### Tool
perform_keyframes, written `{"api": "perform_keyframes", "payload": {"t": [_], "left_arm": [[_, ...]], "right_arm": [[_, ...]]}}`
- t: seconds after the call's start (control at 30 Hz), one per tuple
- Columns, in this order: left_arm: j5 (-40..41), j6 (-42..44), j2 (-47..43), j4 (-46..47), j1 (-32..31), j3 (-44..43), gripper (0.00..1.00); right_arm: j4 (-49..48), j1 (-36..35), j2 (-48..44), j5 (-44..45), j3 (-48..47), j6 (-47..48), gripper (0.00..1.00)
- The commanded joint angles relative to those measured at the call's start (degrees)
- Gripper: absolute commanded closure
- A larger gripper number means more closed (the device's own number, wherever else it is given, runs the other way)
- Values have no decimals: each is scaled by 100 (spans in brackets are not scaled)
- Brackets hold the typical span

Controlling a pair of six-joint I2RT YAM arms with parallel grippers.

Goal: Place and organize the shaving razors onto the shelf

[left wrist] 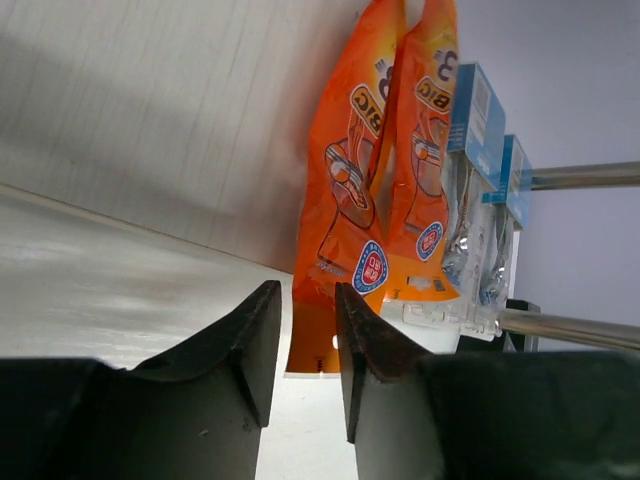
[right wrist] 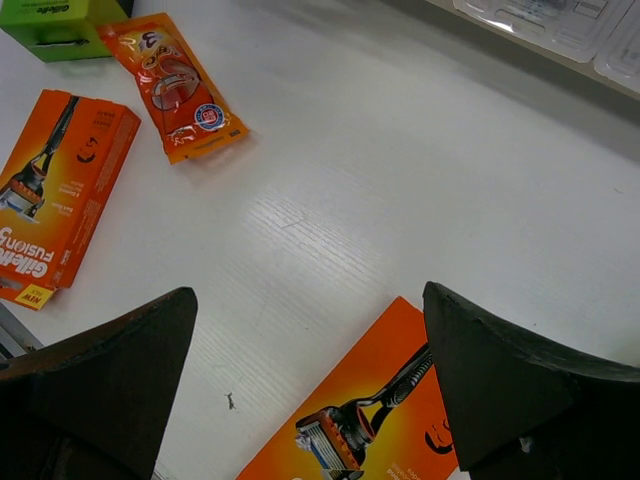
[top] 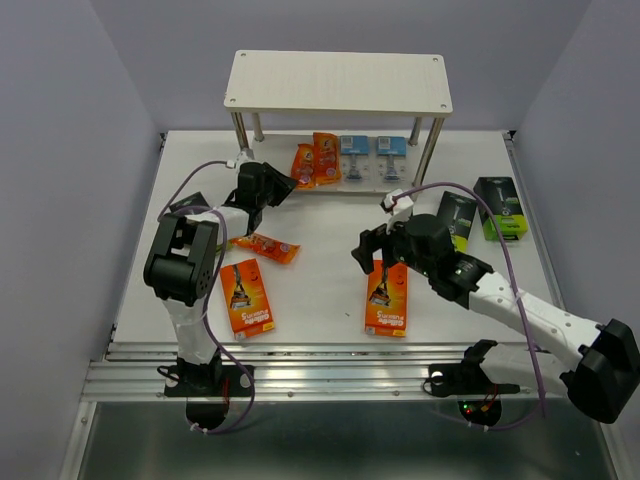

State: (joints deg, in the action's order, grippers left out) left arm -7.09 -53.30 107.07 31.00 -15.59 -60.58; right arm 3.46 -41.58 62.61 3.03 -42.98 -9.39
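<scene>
left hand (left wrist: 306,300): narrow, empty, near foil packets (left wrist: 345,190) on shelf (top: 338,82)
right hand (right wrist: 310,295): wide, above orange box (right wrist: 370,420) on bench (right wrist: 380,180)

2 white arms (top: 192,322) with black joints, black wedge-fingered grippers (left wrist: 305,288), purple cables (top: 196,171).

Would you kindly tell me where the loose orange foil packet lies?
In the top view, the orange foil packet lies on the left half of the table, just beyond the left-hand flat orange box, short of the shelf.
</scene>
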Motion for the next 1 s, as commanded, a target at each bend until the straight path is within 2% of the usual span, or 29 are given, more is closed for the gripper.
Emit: {"api": "perform_keyframes", "payload": {"t": [0.0, 0.07, 0.13, 0.17, 0.2, 0.27, 0.5, 0.63, 0.73, 0.87, 0.97], "left_arm": [[191, -189, -19, 266, -31, -121, 64], [226, -216, -19, 266, -40, -104, 69], [235, -234, -19, 283, -49, -112, 82], [252, -234, -10, 275, -66, -112, 82], [252, -242, -2, 283, -58, -104, 92], [243, -295, 7, 292, -66, -95, 100], [506, -839, -107, 738, -110, 361, 100], [1112, -1445, -282, 872, -242, 634, 100], [1577, -1587, -484, 995, -356, 845, 100], [1211, -1193, -292, 1030, -374, 504, 100], [1079, -1261, -142, 951, -365, 327, 100]], "right_arm": [[-56, 36, -240, 154, -35, 16, 0], [-48, 36, -275, 154, -26, 7, 0], [-56, 36, -293, 181, -17, 7, 0], [-56, 36, -293, 181, -17, -2, 0], [-56, 36, -302, 181, -9, -2, 0], [-56, 36, -311, 189, 0, -10, 0], [-48, 36, -328, 198, 35, -19, 0], [-65, 36, -337, 198, 44, -28, 0], [-56, 36, -337, 207, 44, -19, 0], [-65, 36, -354, 181, 53, -10, 0], [-65, 36, -425, 189, 79, -28, 0]]}}
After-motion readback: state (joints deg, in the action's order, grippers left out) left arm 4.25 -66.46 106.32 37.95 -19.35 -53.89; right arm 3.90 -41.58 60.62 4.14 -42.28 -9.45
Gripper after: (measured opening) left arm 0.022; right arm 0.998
